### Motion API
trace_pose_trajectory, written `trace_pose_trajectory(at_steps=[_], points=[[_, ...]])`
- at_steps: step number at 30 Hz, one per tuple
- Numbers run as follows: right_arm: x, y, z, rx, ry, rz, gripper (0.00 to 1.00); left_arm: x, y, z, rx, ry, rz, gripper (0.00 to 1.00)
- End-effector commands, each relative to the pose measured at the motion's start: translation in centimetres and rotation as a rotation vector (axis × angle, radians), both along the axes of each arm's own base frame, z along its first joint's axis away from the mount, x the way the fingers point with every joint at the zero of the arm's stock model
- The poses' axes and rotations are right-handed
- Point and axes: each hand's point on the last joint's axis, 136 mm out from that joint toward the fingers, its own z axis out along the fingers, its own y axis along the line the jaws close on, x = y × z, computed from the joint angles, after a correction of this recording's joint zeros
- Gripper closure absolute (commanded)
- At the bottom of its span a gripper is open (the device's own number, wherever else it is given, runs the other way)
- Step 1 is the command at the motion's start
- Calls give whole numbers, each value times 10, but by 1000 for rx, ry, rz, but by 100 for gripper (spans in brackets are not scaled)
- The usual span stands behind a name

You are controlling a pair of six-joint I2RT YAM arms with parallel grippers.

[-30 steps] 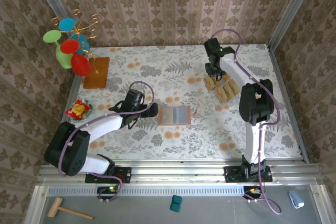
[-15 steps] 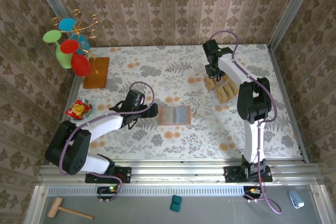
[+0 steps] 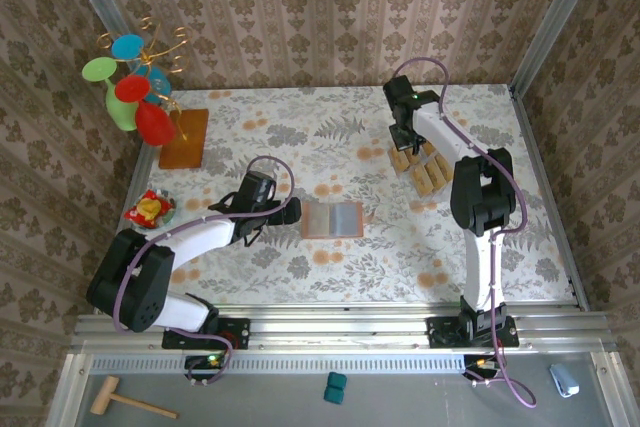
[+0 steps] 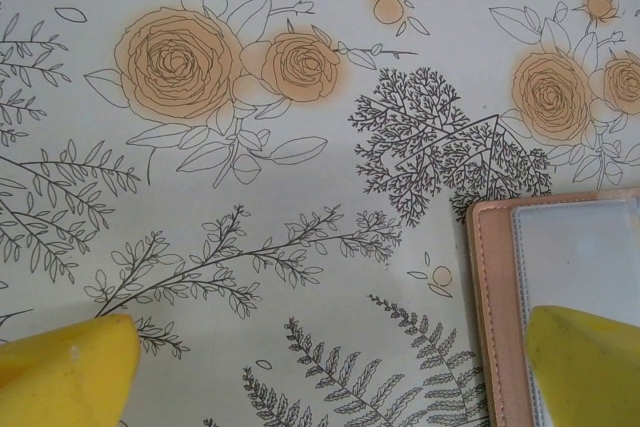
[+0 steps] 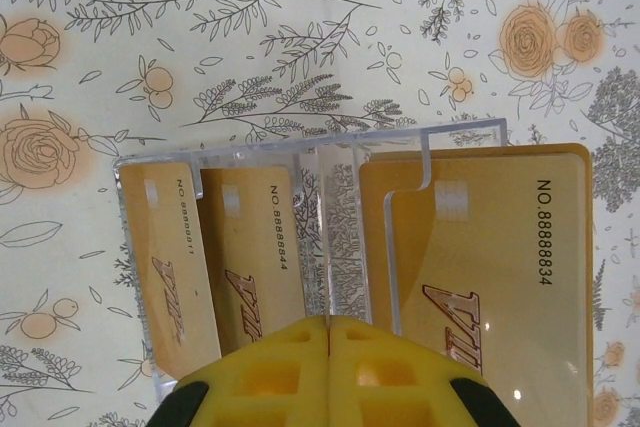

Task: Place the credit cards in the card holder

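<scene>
Floral-printed bench (image 3: pixel 300 137) enclosed by patterned wallpaper, shown from above and from both wrists. At far left, an orange-brown wooden board (image 3: pixel 184 137) carries a stand of coloured discs (image 3: pixel 130 87), which plays no part in the task. Left gripper (image 4: pixel 330 377): yellow fingers spread wide and holding nothing; the finger at the right of the wrist view overlaps the near part of the card holder (image 4: pixel 560 247). Card holder: lies opened flat near the middle of the bench, and its clear window pocket shows no card. Right gripper (image 5: pixel 330 357): fingers pressed together with no card visible between them, poised over the clear tray (image 5: pixel 320 142) toward the far right of the bench. Tray contents: credit cards (image 5: pixel 490 267) stand in its compartments, two at the left and one facing broadly at the right, with an empty slot between them directly ahead of the fingertips. Judged progress: no card delivered; every pick, carry and insertion is yet to be done.
</scene>
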Motion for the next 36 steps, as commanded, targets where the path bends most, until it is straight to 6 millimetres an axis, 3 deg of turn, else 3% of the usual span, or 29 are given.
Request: trace_pose_trajectory(at_steps=[1,11,17,24,28,31,36], points=[[0,-3,30,-80,-41,20,100,3,-6,7,-5,-4,-11,0],[-11,21,124,-14,-261,38,100,5,-6,11,3,-9,-19,0],[-41,61,145,347,-330,40,100,7,-7,14,16,-11,-34,0],[-83,123,127,896,-282,27,100,7,-7,18,53,-11,-61,0],[-106,149,100,1142,-215,-8,100,6,-5,16,100,-9,-81,0],[-120,161,80,1254,-192,-35,100,5,-6,12,129,-4,-93,0],[-144,180,42,1294,-148,-36,100,1,-11,5,162,4,-112,0]])
